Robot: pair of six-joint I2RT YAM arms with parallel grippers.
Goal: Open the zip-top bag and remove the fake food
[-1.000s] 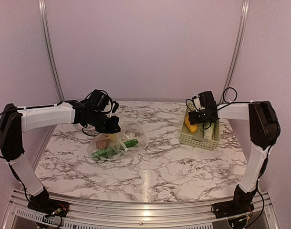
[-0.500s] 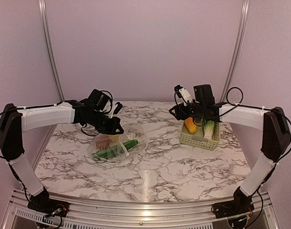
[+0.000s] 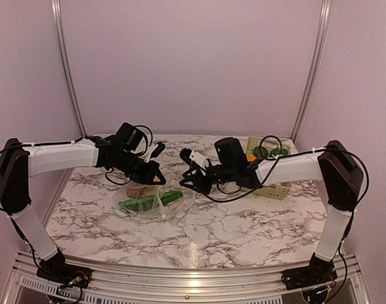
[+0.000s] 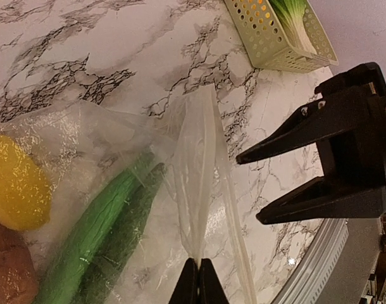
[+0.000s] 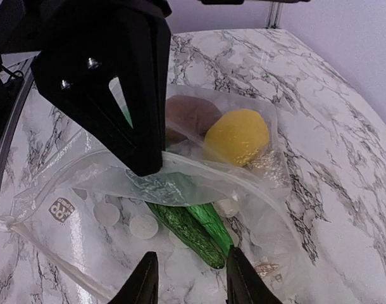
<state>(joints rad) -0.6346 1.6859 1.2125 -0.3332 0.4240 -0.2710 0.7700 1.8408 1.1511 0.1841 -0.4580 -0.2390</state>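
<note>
The clear zip-top bag (image 3: pixel 156 199) lies left of centre on the marble table, its mouth facing right. Inside are green vegetable pieces (image 5: pixel 205 228), a yellow piece (image 5: pixel 237 135) and a brown piece (image 5: pixel 188 114). My left gripper (image 4: pixel 197 285) is shut on the bag's upper lip and holds it lifted. My right gripper (image 5: pixel 190 282) is open at the bag's mouth, its fingers short of the green pieces' ends, touching nothing. In the top view the right gripper (image 3: pixel 192 182) sits just right of the bag.
The pale green slotted basket (image 3: pixel 269 187) stands at the back right behind the right arm, with a leek-like piece (image 4: pixel 294 19) and an orange piece (image 3: pixel 250 157) in it. The right arm stretches across the table's middle.
My right arm has swung left from the basket to the bag's mouth. My left gripper has kept its hold on the bag's lip.
</note>
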